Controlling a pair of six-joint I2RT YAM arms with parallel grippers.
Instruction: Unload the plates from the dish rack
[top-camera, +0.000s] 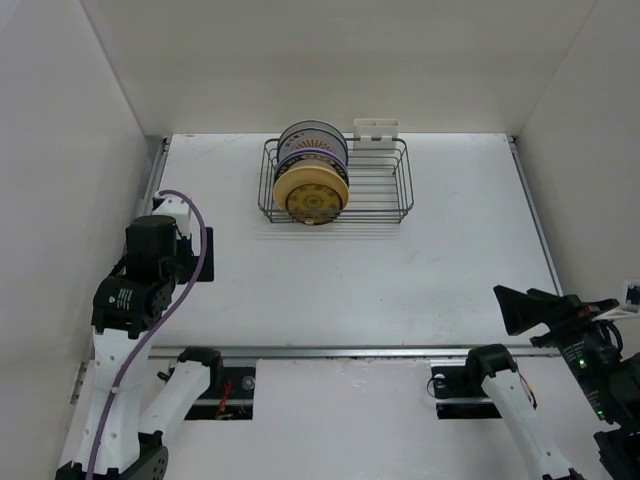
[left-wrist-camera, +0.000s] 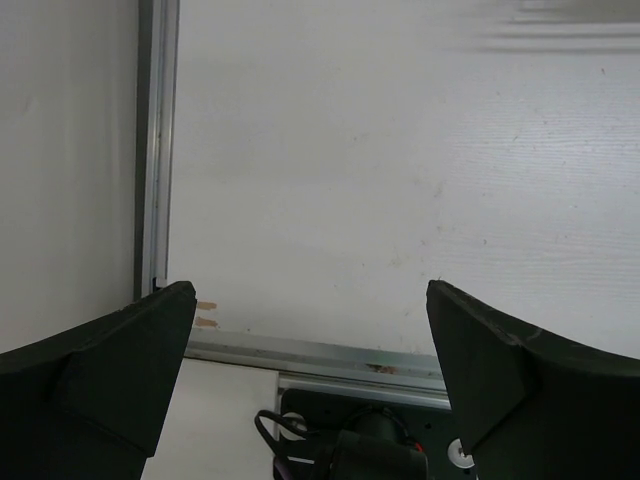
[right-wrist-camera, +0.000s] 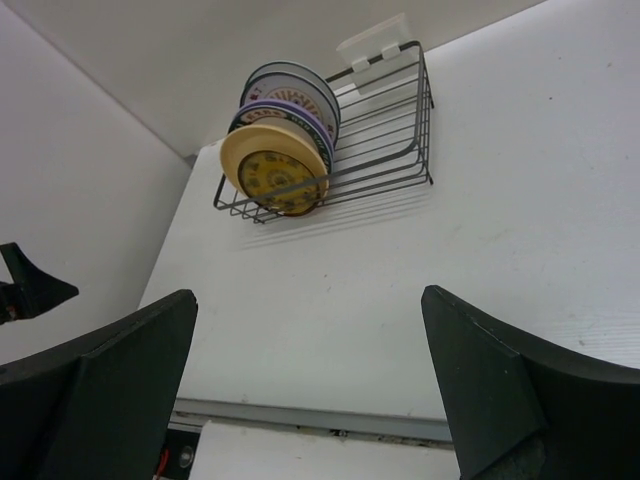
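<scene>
Standing on edge in the dish rack (top-camera: 380, 200), the plates (top-camera: 312, 180) lie far-right of the released left gripper (left-wrist-camera: 312, 300), the nearer one. Right gripper (right-wrist-camera: 310, 300) likewise released, empty.

The left arm (top-camera: 128, 300) is sitting folded at 8 o'clock in the top view. The left gripper (left-wrist-camera: 310, 290) is pointing down, holding its jaws wide apart. The right arm (top-camera: 588, 362) is moving at 4 o'clock. The right gripper (right-wrist-camera: 310, 292) is aiming toward 10 o'clock, its jaws likewise spread wide.

Dark metal wire dish rack (top-camera: 375, 185), glossy plates (top-camera: 312, 192), matt white table (top-camera: 400, 270).
</scene>
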